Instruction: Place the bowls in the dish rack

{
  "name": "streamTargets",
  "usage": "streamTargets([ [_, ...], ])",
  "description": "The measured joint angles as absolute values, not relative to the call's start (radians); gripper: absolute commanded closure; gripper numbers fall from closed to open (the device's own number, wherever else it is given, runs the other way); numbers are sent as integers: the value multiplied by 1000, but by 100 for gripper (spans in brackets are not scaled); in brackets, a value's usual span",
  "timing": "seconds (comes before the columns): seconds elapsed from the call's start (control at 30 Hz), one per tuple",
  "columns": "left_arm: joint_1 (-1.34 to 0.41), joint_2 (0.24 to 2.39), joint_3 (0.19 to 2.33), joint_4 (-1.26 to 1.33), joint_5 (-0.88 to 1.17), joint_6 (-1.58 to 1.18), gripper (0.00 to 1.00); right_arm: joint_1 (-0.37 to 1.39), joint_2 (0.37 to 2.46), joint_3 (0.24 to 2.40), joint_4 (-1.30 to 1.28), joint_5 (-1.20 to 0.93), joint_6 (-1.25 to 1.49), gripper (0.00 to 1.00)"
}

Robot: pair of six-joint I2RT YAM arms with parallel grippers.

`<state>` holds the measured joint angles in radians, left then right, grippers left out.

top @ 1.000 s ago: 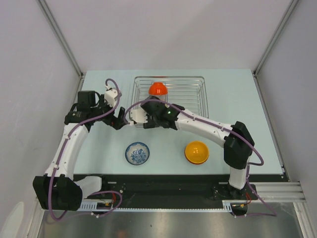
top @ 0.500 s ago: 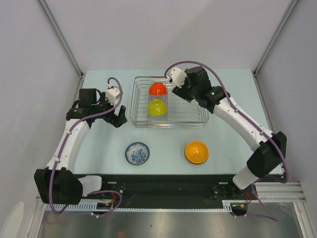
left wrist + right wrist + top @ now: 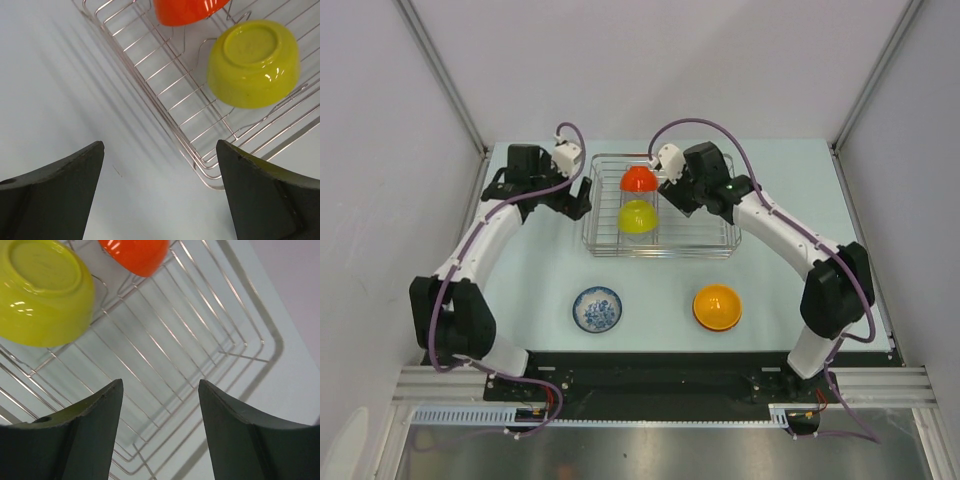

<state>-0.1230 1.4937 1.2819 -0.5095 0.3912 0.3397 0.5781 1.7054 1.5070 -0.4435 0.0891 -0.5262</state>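
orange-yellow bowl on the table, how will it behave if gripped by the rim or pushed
The round orange-yellow bowl looks rigid, so it should probably hold its shape in a rim pinch. Its smooth surface may slip in a grip. Standing open side up on the pale table, it would likely slide rather than tip when nudged.

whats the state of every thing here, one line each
dish rack, holds two bowls
red bowl, in the rack
yellow bowl, in the rack, bottom up
orange bowl, on the table, upright, not loaded
blue patterned bowl, on the table, upright, not loaded
left fingers, open, empty
right fingers, open, empty
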Motion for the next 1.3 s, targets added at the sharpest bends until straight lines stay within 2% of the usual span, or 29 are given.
streamTargets([
  [0.27,-224,1600,1336,-469,311,321,0,556,1802,1565,-457,-70,-416,33],
  [0.53,-240,1633,1336,-466,274,313,0,532,1859,1673,-443,-196,-301,34],
  [0.93,-240,1633,1336,-458,265,314,0,555,1983,1693,-429,-222,-255,35],
  [1.3,-240,1633,1336,-458,265,314,0,558,1986,1682,-414,-218,-263,36],
])
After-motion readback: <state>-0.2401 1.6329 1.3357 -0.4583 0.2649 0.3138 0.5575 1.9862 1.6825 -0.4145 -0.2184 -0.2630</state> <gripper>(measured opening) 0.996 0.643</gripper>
